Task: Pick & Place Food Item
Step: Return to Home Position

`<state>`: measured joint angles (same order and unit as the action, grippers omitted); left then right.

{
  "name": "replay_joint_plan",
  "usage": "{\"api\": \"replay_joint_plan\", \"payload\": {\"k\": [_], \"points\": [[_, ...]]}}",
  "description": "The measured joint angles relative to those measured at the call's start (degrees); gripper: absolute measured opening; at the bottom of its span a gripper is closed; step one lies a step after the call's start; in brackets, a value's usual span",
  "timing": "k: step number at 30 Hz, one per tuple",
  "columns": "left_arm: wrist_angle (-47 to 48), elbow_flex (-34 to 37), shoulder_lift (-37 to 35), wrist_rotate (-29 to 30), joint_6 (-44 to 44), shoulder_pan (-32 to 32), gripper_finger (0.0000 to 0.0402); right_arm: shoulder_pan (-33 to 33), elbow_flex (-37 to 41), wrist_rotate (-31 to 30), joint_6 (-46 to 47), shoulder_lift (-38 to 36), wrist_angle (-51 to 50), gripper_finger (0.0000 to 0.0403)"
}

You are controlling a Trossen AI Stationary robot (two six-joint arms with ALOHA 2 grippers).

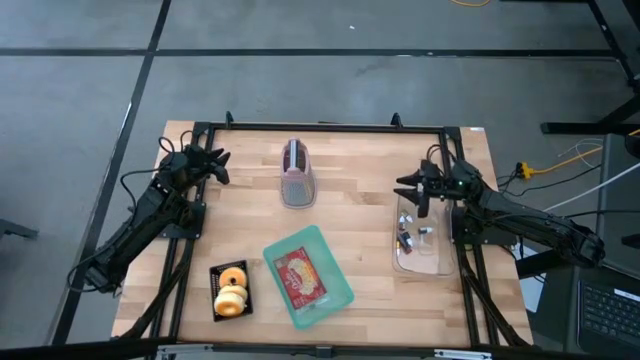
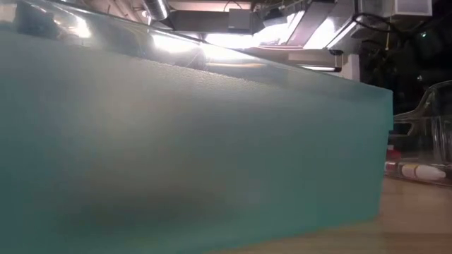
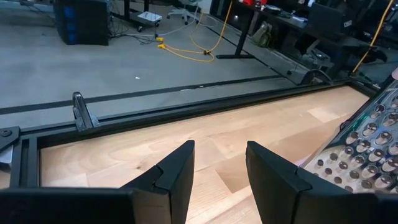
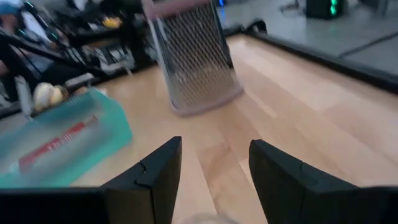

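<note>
Right pincer (image 1: 408,190) is seen released and empty, fingers spread with nothing between them, parked right at the far corner of the transparent bin (image 1: 432,262), on the side turned toward the box grater (image 1: 297,175). Makes sense going by the task: the little food colouring bottles (image 1: 410,238) are already lying inside that bin, so nothing is left to be clamped. The spread fingers are probably meant for backing off without snagging anything. Heading to a rest pose is likely the step in hand, though that's only a guess.

Left pincer (image 1: 216,165) is also released and empty. It is positioned well apart from the transparent bin, beyond the grater, near the far edge of the surface (image 1: 360,160), so the working arm isn't crowded.

Teal bin (image 1: 338,292) with a red packet (image 1: 300,275) in it is set near the transparent bin, toward the left arm's side. A black tray (image 1: 215,270) of doughnuts (image 1: 231,290) is found farther from the transparent bin again. Neither is touched. The low view is mostly blocked by the teal wall, and only a sliver of the transparent bin and one bottle can be made out past it.
</note>
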<state>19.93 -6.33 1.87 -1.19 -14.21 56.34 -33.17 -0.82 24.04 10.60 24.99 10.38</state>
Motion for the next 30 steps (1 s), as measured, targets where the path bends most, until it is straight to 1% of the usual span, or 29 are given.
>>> {"api": "replay_joint_plan", "payload": {"k": [3, 9, 12, 17, 21, 24, 30], "points": [[-0.01, 0.00, 0.00, 0.01, -0.01, 0.00, 0.0141, 0.00, -0.04, 1.36, 0.78, 0.00, 3.58, 0.0185], [-0.01, 0.00, 0.00, 0.04, -0.01, 0.00, 0.0141, 0.00, -0.04, 1.48, 0.86, -0.02, 3.73, 0.0185], [0.01, 0.00, -0.61, 0.39, -0.01, -1.12, 0.0141, 0.00, -0.04, 1.98, 0.95, -0.02, 3.71, 0.0185], [-0.08, 0.00, -1.81, 0.18, -0.01, -6.35, 0.0141, 0.01, -0.04, 4.88, 3.79, 0.02, 2.12, 0.0185], [-0.12, 0.00, -1.81, 0.14, -0.01, -10.67, 0.0141, 0.00, -0.06, 4.69, 3.94, 0.04, 1.76, 0.0185], [-0.39, 0.02, -1.81, 0.15, -0.02, -13.23, 0.0141, 0.00, -0.04, 3.63, 3.93, 0.04, 1.76, 0.0185], [-0.45, 0.04, -1.81, 0.15, -0.03, -18.14, 0.0141, 0.00, -0.07, 3.39, 3.94, 0.04, 1.76, 0.0185]]}}
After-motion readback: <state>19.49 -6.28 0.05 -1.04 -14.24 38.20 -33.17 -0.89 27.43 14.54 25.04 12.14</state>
